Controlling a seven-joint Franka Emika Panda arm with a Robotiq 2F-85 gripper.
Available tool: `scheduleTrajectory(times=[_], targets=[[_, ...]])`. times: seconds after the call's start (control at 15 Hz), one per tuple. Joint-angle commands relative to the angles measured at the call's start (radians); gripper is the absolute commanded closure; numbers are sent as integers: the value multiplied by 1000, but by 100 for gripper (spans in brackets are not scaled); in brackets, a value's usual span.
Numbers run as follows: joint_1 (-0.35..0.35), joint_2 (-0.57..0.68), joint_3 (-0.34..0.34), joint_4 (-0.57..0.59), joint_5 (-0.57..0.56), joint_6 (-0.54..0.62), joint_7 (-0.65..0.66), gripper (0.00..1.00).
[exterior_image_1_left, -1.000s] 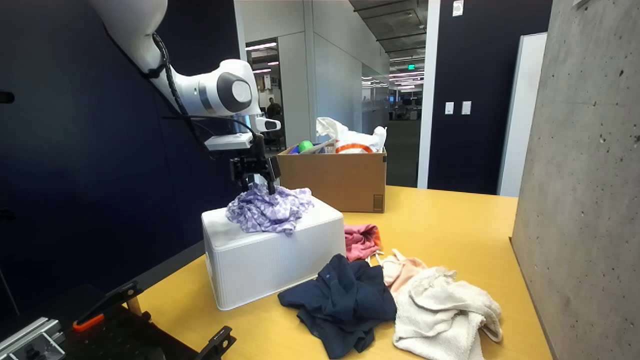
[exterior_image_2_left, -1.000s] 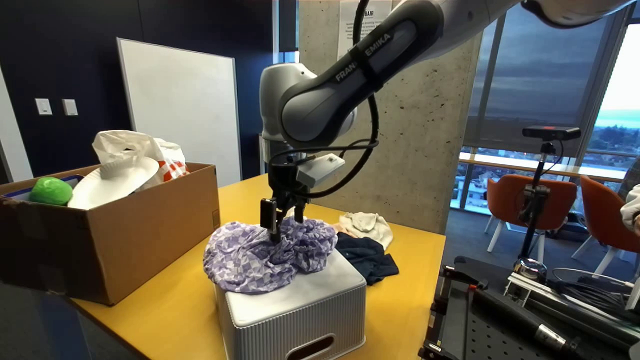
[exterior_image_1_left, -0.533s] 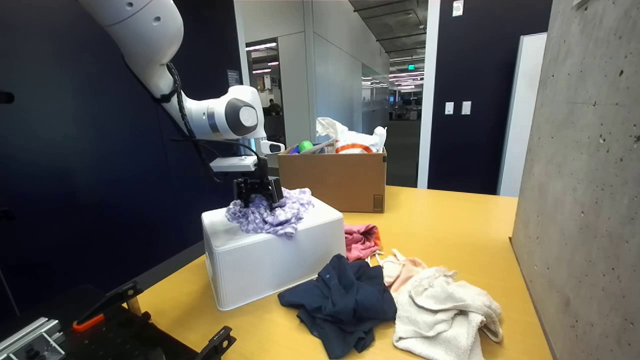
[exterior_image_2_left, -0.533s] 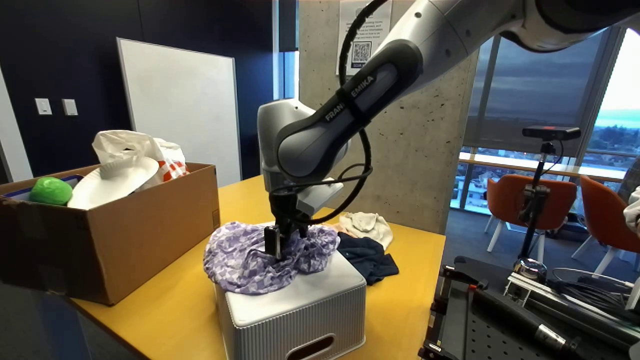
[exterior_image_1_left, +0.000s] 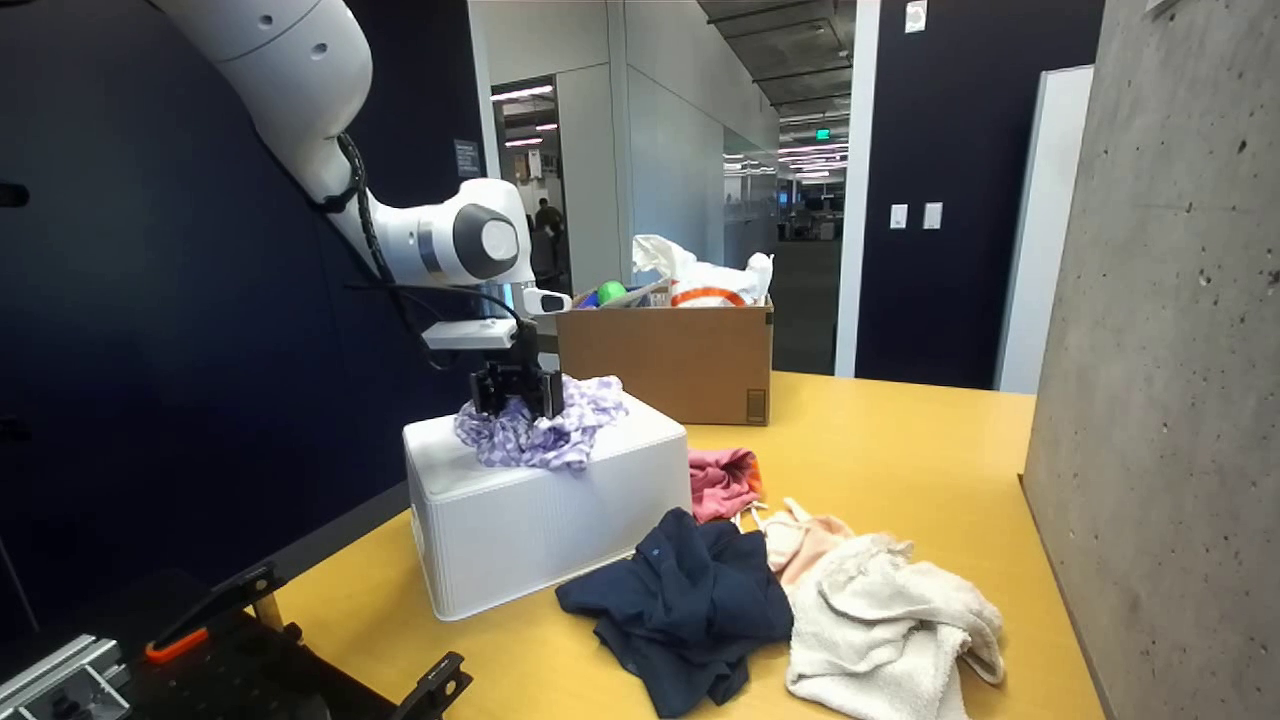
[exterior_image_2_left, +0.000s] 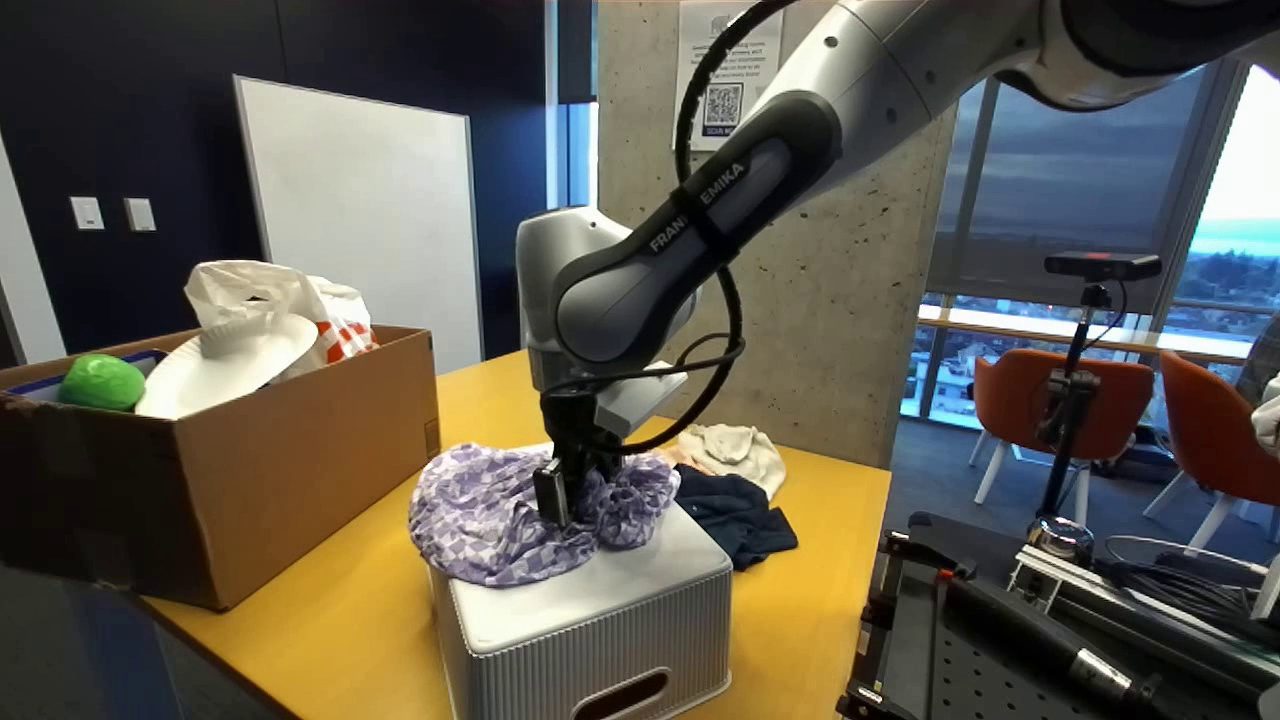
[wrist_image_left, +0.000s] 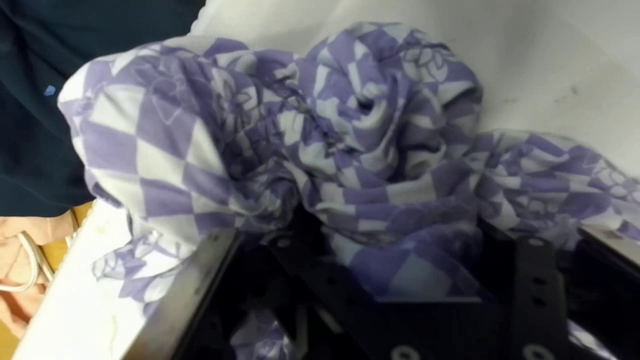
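A crumpled purple-and-white checkered cloth (exterior_image_1_left: 585, 425) lies in a heap on a white ribbed stool (exterior_image_1_left: 560, 540); both exterior views show them. My gripper (exterior_image_1_left: 518, 410) points down into the heap, its fingertips sunk in the fabric and hidden. In the wrist view the jaws of the gripper (wrist_image_left: 392, 222) stand part way apart, with folds of the checkered cloth (wrist_image_left: 165, 150) filling the gap. Whether the fingers press firmly on those folds does not show. The cloth still rests on the stool (exterior_image_2_left: 600, 620).
Beside the stool lie a navy garment (exterior_image_1_left: 690, 610), an off-white cloth (exterior_image_1_left: 890, 640), a peach piece (exterior_image_1_left: 805, 540) and a pink one (exterior_image_1_left: 720, 485). Behind stands a cardboard box (exterior_image_1_left: 665, 365) with a bag, a plate and a green ball. A concrete pillar (exterior_image_1_left: 1160, 350) bounds the table.
The arm has come down, and my gripper has sunk from the top of the cloth deep into it. Its jaws have drawn closer together. The cloth has shifted only slightly.
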Motion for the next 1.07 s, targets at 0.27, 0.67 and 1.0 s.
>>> scheduleTrajectory(times=[0.27, 0.67, 1.0], targets=[[8, -51, -13, -26, -4, 40, -7, 97], [-13, -186, -45, -64, -9, 102, -3, 94], [-40, -405, -94, -257, -26, 164, 30, 94]])
